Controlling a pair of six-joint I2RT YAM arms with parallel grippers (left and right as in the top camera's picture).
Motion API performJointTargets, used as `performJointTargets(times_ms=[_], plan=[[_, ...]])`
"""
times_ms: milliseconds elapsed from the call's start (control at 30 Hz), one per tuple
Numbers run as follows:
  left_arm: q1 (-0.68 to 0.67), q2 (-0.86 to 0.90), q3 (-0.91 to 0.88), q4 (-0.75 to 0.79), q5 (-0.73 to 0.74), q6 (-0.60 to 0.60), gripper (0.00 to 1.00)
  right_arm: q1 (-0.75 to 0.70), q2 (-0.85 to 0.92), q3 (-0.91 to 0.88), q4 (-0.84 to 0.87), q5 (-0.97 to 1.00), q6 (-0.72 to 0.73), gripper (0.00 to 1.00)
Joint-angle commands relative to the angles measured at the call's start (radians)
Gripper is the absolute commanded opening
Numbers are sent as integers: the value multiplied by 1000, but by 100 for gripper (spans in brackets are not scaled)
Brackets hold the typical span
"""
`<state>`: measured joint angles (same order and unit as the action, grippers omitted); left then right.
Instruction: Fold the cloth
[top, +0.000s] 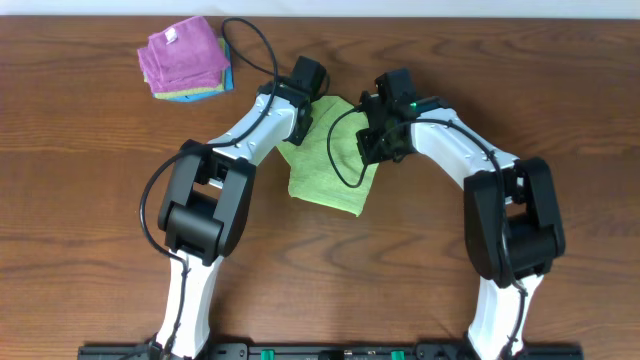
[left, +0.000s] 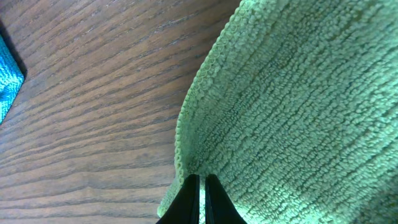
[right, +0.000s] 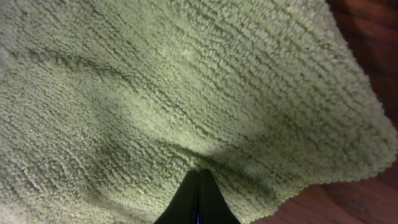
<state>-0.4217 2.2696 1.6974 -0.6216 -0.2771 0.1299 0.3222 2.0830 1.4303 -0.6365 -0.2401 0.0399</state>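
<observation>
green cloth (top: 325, 178) long axis far-to-near; left gripper (left: 199, 182), right gripper (right: 198, 177) both pinching it.

**A:** The overhead view is bright and even. The light seems to come from above, and the shadows on the wooden table (top: 90, 200) are soft and short.

**B:** Is there glare?

**A:** Only a faint sheen on the wood, and nothing is burnt out.

**B:** And the wrist views?

**A:** Both are sharp on the loops of the green cloth (right: 186, 81). In the right wrist view a dim shadow lies around the black fingers (right: 183, 206), which are dark and a little blurred at the bottom edge.
</observation>
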Motion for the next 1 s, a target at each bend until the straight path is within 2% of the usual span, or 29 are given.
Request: performJointTargets(times_ms=[0,600,967], plan=[[-3,14,23,-3,-17,5,6,12,26,-3,-1,-11,-3,2],[-4,14,23,-14,8,5,6,5,51,-12,-174,321,-58,1],[-4,14,23,-22,8,5,6,-80,51,-12,-217,479,-113,1]])
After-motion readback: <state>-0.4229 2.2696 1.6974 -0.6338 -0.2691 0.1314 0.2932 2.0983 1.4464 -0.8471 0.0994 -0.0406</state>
